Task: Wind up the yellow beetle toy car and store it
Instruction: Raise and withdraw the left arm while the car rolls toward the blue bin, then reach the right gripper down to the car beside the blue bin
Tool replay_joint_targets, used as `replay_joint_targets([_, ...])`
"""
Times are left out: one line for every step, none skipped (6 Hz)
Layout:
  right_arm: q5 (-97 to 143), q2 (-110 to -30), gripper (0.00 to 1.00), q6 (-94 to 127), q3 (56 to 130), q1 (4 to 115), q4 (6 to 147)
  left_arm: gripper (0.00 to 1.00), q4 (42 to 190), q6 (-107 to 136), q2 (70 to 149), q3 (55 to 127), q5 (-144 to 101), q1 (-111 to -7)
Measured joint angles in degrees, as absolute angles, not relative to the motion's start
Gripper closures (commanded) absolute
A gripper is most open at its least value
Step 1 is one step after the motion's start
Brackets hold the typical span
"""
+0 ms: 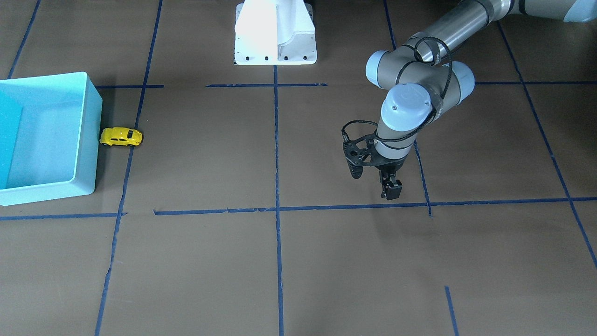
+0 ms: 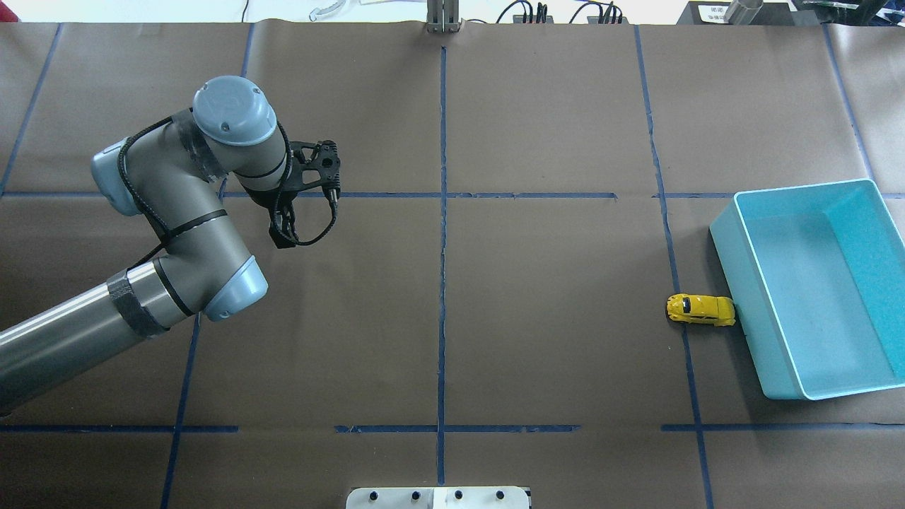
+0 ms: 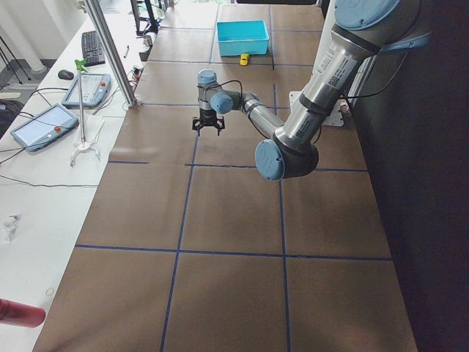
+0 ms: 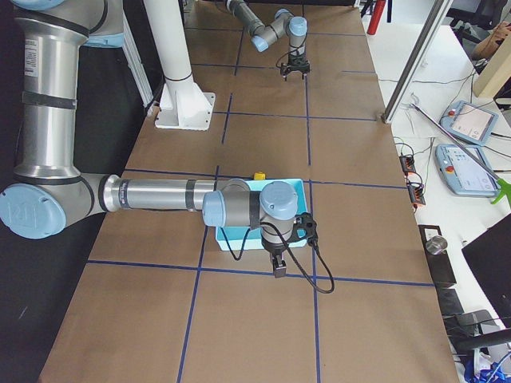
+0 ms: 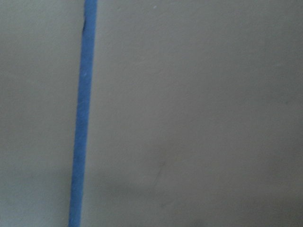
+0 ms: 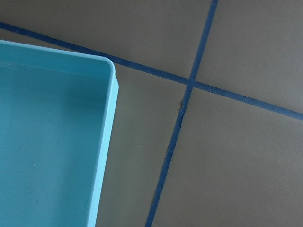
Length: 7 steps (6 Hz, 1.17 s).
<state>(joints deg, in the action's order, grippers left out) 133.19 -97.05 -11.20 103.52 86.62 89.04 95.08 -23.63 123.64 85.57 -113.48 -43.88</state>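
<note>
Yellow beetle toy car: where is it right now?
Overhead view, table's right side: the yellow beetle toy car sits just outside the teal bin, by its long wall.

Toy car (image 2: 700, 309) agst bin's (image 2: 741, 268) outer wall

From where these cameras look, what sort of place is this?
Probably a robotics lab: a table papered brown and marked with a blue tape grid, an industrial left arm and right arm, and touchscreen control pendants on a side bench.
</note>
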Motion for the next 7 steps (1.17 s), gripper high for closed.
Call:
replay_joint_targets([133.0, -96.8, 0.0, -11.2, 107.3, 83.3, 89.1, 0.0, 95.1, -23.7, 121.7, 85.8, -117.1, -47.5])
replay_joint_targets([132.9, -96.5, 0.0, -11.2, 111.4, 79.4, 89.2, 0.0, 95.0, -23.7, 118.8, 86.1, -120.8, -51.6])
replay_joint_targets([132.8, -96.5, 0.0, -11.2, 115.1, 74.6, 89.3, 0.0, 95.0, -23.8, 115.3, 86.4, -123.7, -56.0])
replay_joint_targets([131.3, -96.4, 0.0, -11.2, 117.8, 68.2, 89.2, 0.0, 94.4, -23.8, 111.2, 86.4, -127.8, -61.0])
replay_joint_targets([128.0, -94.8, 0.0, -11.3, 119.8, 62.0, 89.0, 0.0, 92.0, -23.7, 107.3, 86.5, -132.0, -66.7])
replay_joint_targets([124.9, -91.9, 0.0, -11.6, 120.9, 56.0, 88.9, 0.0, 87.1, -23.7, 104.8, 86.3, -134.8, -72.6])
replay_joint_targets([120.7, -89.8, 0.0, -13.7, 121.2, 50.9, 88.8, 0.0, 83.4, -23.6, 103.4, 86.0, -135.9, -77.5])
